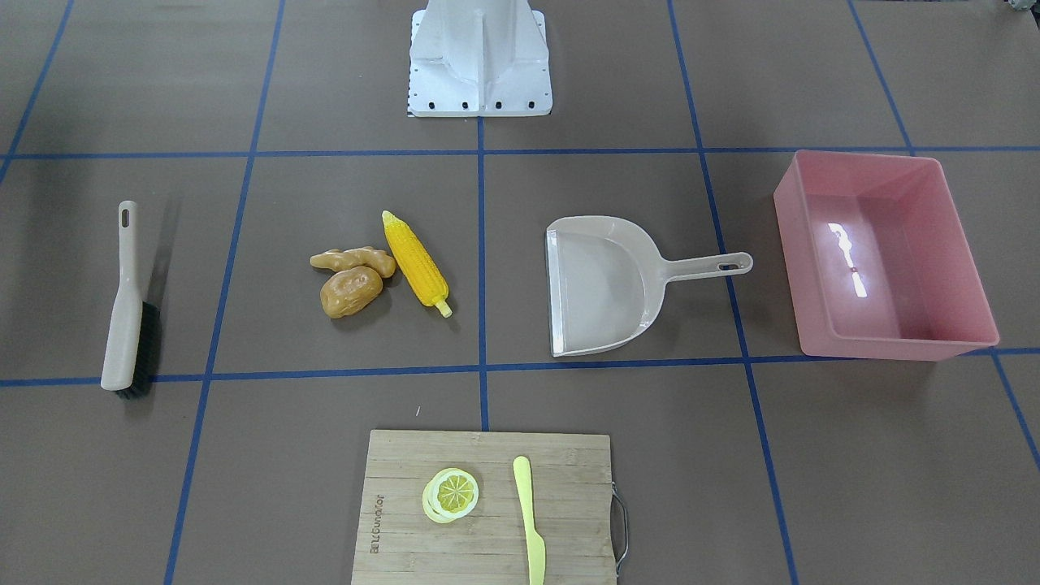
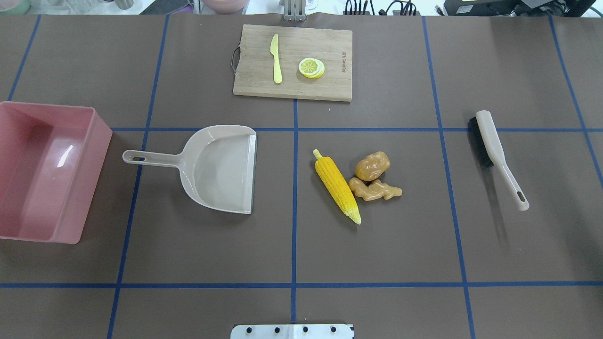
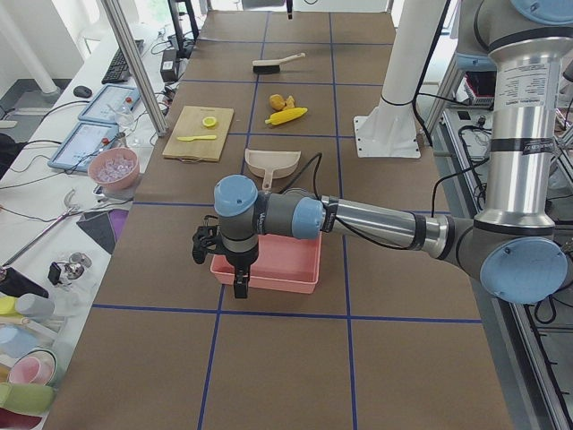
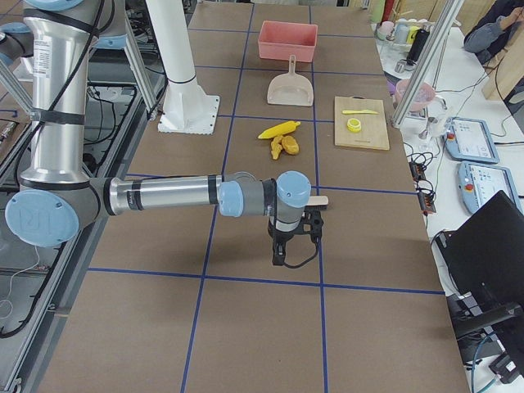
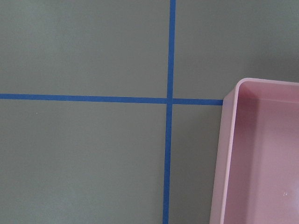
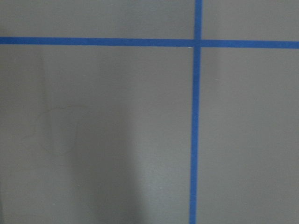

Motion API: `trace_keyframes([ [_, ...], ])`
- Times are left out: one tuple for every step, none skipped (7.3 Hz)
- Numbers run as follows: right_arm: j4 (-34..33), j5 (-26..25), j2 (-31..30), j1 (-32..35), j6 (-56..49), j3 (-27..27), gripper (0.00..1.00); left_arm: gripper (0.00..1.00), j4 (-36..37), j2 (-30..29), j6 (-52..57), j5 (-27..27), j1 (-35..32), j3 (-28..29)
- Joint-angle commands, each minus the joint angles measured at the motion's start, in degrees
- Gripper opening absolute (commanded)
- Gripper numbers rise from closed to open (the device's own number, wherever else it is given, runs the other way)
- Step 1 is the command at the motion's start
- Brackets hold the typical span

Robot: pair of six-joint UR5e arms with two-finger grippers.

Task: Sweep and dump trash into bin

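My left gripper hangs right by the big pink rectangular plastic tub at my left end, right gripper is over the brown table. Can't tell if either's spread or pinched. Mid-table there are 3 toy foods bunched together: yellow corn cob, glossy brown potato, knobbly tan ginger root.

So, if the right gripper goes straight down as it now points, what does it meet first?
Probably the bare table: the right gripper points down, and its wrist view shows only brown surface and blue tape. Height is unclear.
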Motion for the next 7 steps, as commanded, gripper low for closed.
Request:
trace_keyframes([
  [0.00,-5.45,4.33,-15.21,16.20,3.09,1.00,0.99,-0.07,-0.41,-0.09,-1.62,0.71,-0.02],
  [0.00,-8.62,5.83,-20.85,21.66,3.98,1.00,0.99,-0.07,-0.50,0.00,-3.11,1.59,0.07],
  [0.00,-9.61,6.45,-24.47,23.11,3.99,1.00,0.99,-0.42,0.10,0.09,-3.30,2.03,-1.41],
  [0.00,-10.05,6.37,-25.64,23.21,3.90,0.99,0.99,-0.16,-0.32,0.00,-3.21,2.64,-2.64],
  [0.00,-10.05,6.37,-26.35,23.21,3.90,0.99,0.99,-0.16,-1.02,0.09,-3.21,4.56,-4.66],
  [0.00,-9.97,6.46,-26.44,23.30,3.81,0.99,0.99,0.01,-3.64,0.00,-2.69,7.98,-6.16],
  [0.00,-9.88,6.37,-26.62,23.21,3.72,0.98,0.99,0.62,-6.45,0.00,-2.51,11.23,-6.61],
])
